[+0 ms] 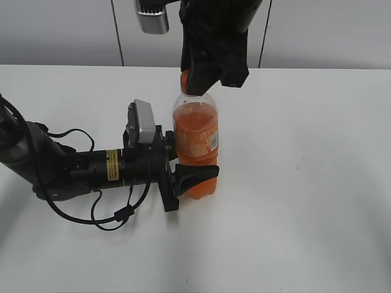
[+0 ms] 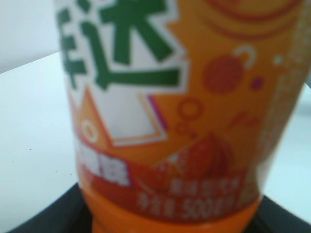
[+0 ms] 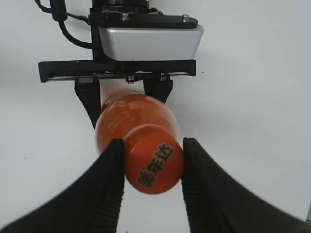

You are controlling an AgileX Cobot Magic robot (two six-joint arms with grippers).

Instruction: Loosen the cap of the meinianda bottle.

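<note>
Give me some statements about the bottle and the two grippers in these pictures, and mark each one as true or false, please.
1. The meinianda bottle stands upright on the table. True.
2. The left gripper holds the bottle by its neck. False: it clamps the lower body, from the side.
3. The right gripper has its fingers on both sides of the cap. True.
4. The cap lies on the table beside the bottle. False: it sits on the bottle's top.
5. The bottle is empty. False: it holds orange liquid.
</note>
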